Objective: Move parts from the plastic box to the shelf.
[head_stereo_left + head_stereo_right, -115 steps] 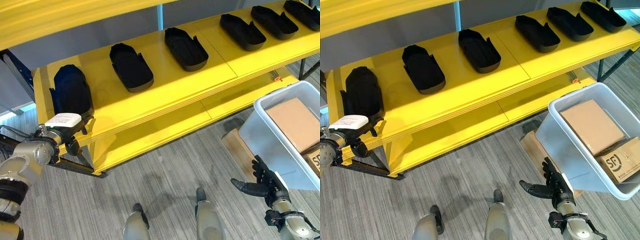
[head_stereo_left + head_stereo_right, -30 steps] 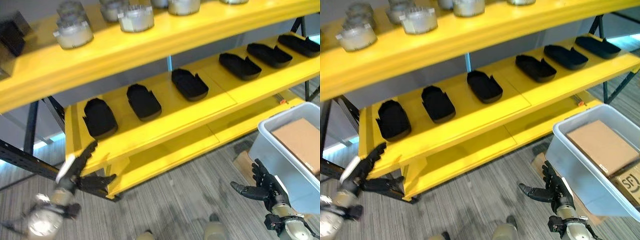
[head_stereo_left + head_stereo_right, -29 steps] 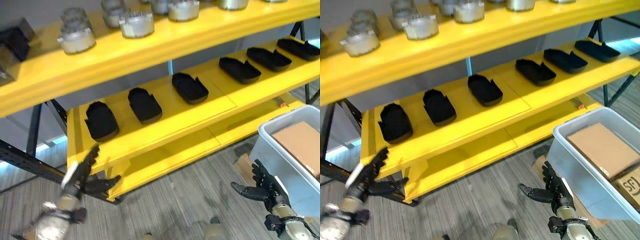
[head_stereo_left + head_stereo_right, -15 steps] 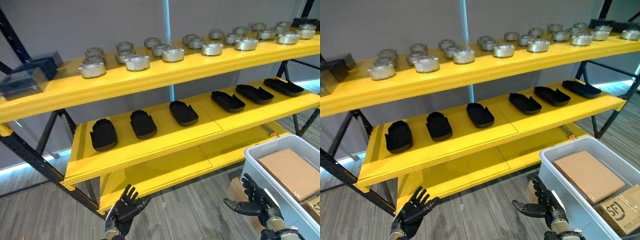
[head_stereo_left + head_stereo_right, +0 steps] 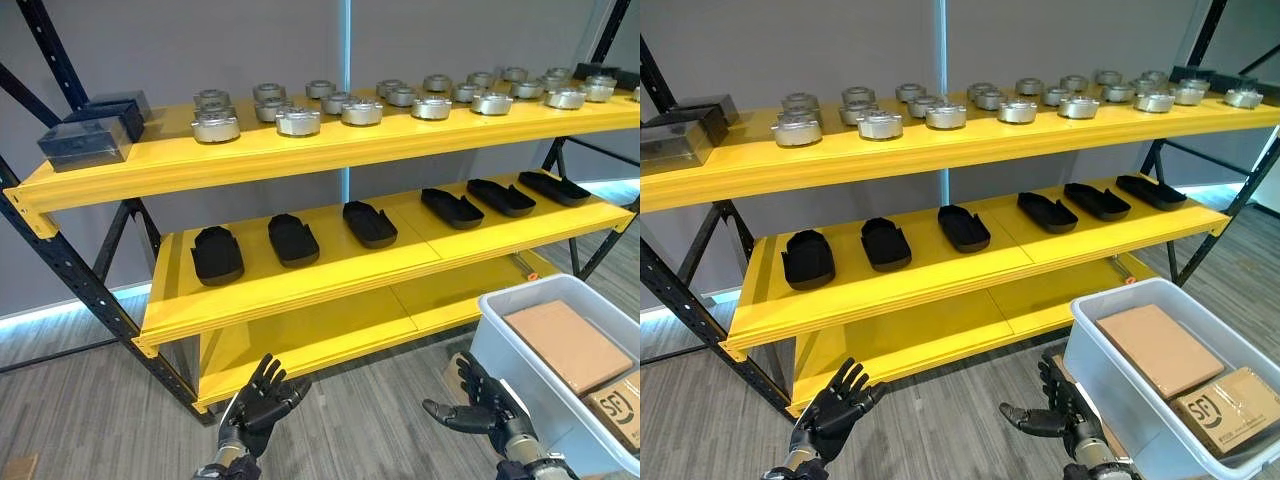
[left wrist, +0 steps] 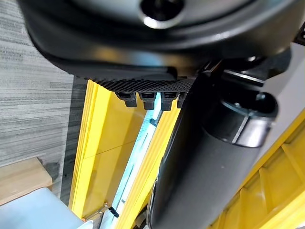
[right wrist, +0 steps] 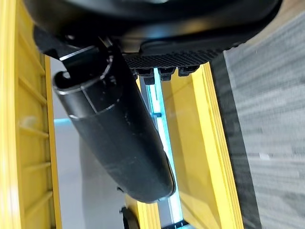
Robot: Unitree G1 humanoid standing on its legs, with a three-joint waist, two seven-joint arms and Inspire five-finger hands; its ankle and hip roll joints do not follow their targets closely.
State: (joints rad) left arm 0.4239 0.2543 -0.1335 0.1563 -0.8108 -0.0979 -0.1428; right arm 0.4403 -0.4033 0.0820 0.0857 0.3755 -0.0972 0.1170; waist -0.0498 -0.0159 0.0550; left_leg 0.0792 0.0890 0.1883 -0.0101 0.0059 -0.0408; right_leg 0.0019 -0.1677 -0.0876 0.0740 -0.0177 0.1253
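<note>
Left robot hand [image 5: 262, 398] open, fingers spread, empty, low before the yellow shelf [image 5: 300, 275]. Right robot hand [image 5: 478, 406] open, fingers relaxed, empty, just beside the plastic box [image 5: 505, 345] wall. Box on the floor at right, holding two cardboard cartons [image 5: 567, 346]. Six black parts [image 5: 369, 222] lie in a row on the middle shelf; metal discs [image 5: 298, 121] line the top shelf.
</note>
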